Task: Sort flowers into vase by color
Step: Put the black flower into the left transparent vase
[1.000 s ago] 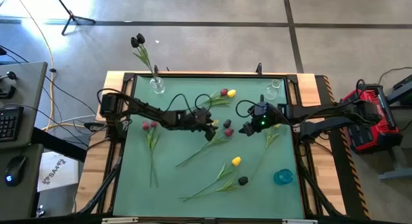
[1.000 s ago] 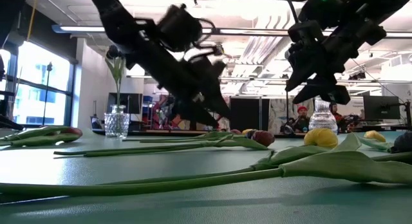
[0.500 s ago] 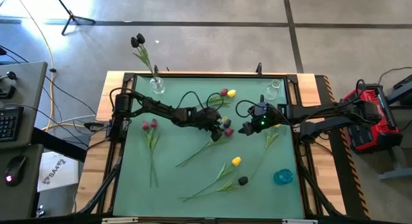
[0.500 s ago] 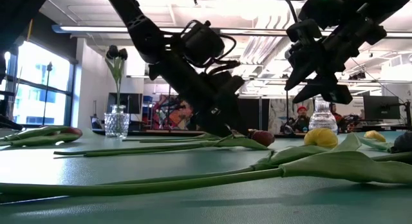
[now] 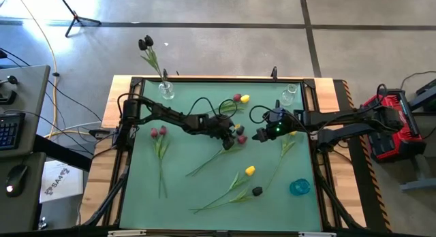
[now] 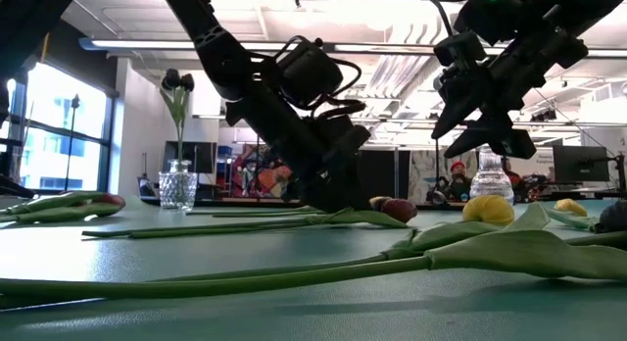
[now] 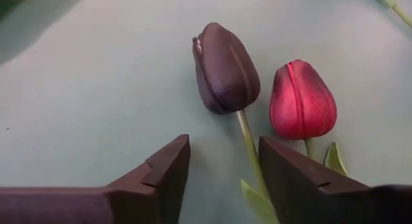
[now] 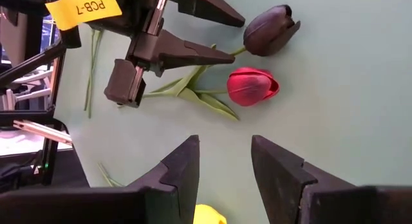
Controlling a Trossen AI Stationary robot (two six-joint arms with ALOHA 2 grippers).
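Stem of black tulip (image 7: 225, 68), between parted left gripper (image 7: 222, 166) fingers: pinch below head, sparing red tulip (image 7: 302, 102) at three o'clock. Right gripper (image 8: 222, 163): parted, empty.

Two grippers meet mid-surface among scattered tulips.
We see the left gripper (image 5: 235, 135) low over a black and red tulip pair (image 5: 240, 134); the right gripper (image 5: 259, 136) sits just beside them, a yellow tulip (image 5: 250, 171) nearer us.
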